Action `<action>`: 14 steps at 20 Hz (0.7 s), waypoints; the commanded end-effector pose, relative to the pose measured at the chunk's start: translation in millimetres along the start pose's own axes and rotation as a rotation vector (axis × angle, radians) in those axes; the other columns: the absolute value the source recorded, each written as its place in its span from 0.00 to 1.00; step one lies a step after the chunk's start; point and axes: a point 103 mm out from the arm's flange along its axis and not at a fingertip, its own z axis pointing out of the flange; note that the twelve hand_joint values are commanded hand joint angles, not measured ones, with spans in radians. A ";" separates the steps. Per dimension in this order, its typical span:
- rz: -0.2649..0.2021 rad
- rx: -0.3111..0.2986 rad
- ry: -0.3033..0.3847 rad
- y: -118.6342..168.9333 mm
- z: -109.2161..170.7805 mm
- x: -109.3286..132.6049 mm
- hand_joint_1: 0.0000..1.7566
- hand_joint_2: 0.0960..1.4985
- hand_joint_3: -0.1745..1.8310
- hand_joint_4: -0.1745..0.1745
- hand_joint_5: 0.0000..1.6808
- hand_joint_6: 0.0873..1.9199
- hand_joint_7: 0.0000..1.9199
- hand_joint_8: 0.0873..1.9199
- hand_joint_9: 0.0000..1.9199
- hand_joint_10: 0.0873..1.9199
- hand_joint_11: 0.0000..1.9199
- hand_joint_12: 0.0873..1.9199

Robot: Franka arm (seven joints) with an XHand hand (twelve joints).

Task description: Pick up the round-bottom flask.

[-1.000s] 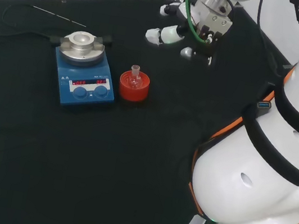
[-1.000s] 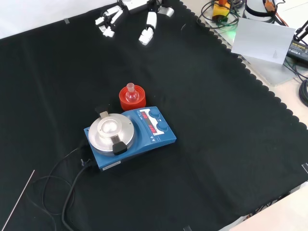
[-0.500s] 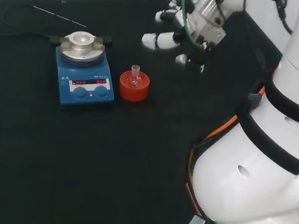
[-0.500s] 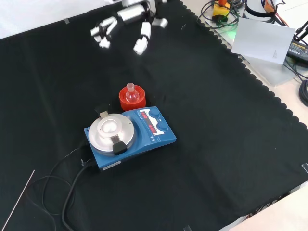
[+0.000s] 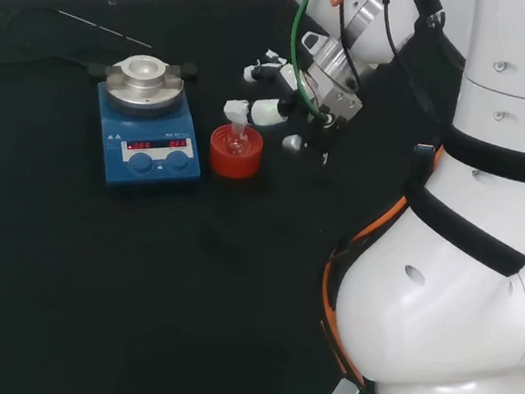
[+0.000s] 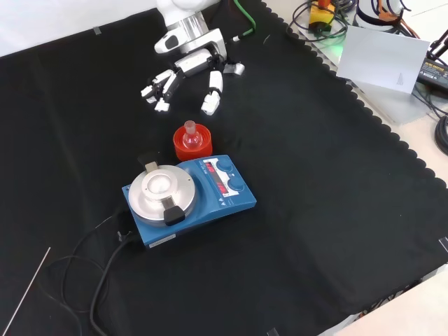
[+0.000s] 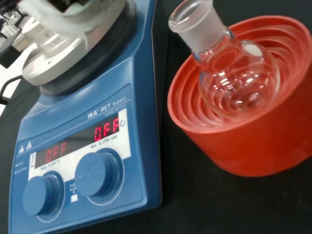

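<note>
The round-bottom flask (image 7: 229, 73) sat upright in its red ribbed stand (image 7: 253, 131), just beside the blue stirrer plate (image 6: 189, 196) on the black cloth (image 6: 315, 175). The hand (image 6: 189, 70) hung near it, above and apart in the front view, fingers (image 6: 210, 91) spread and relaxed, grasping nothing.

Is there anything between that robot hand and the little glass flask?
Nothing: in the front view, bare black cloth separates the hand from the flask.
</note>
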 end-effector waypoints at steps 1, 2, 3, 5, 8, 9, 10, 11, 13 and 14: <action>0.009 -0.024 0.032 4.1 10.1 -11.5 0.46 0.39 0.26 0.67 0.32 0.00 0.01 0.01 0.01 0.32 0.00 0.37; 0.012 -0.024 0.042 4.6 12.4 -14.0 0.46 0.39 0.26 0.67 0.32 0.00 0.01 0.01 0.01 0.32 0.00 0.37; 0.017 -0.023 0.053 4.8 14.9 -16.9 0.46 0.39 0.26 0.67 0.33 0.00 0.01 0.01 0.02 0.32 0.00 0.37; 0.025 -0.022 0.069 5.7 19.2 -22.1 0.46 0.40 0.26 0.67 0.33 0.00 0.01 0.01 0.02 0.32 0.00 0.37; 0.030 -0.010 0.087 7.5 25.6 -29.4 0.46 0.40 0.26 0.67 0.33 0.00 0.01 0.01 0.02 0.32 0.00 0.37; 0.032 -0.006 0.091 7.8 27.7 -31.5 0.46 0.40 0.26 0.67 0.34 0.00 0.01 0.01 0.02 0.32 0.00 0.37; 0.035 -0.003 0.092 8.1 29.6 -33.6 0.46 0.39 0.26 0.66 0.34 0.00 0.02 0.01 0.03 0.31 0.00 0.38; 0.036 -0.002 0.094 8.3 31.1 -35.4 0.46 0.39 0.26 0.66 0.34 0.00 0.02 0.01 0.03 0.31 0.00 0.38; 0.033 -0.005 0.101 8.6 33.3 -37.8 0.46 0.39 0.26 0.66 0.34 0.00 0.02 0.01 0.03 0.31 0.00 0.39; 0.032 -0.007 0.102 8.5 34.1 -38.4 0.46 0.39 0.26 0.66 0.34 0.00 0.02 0.01 0.03 0.31 0.00 0.39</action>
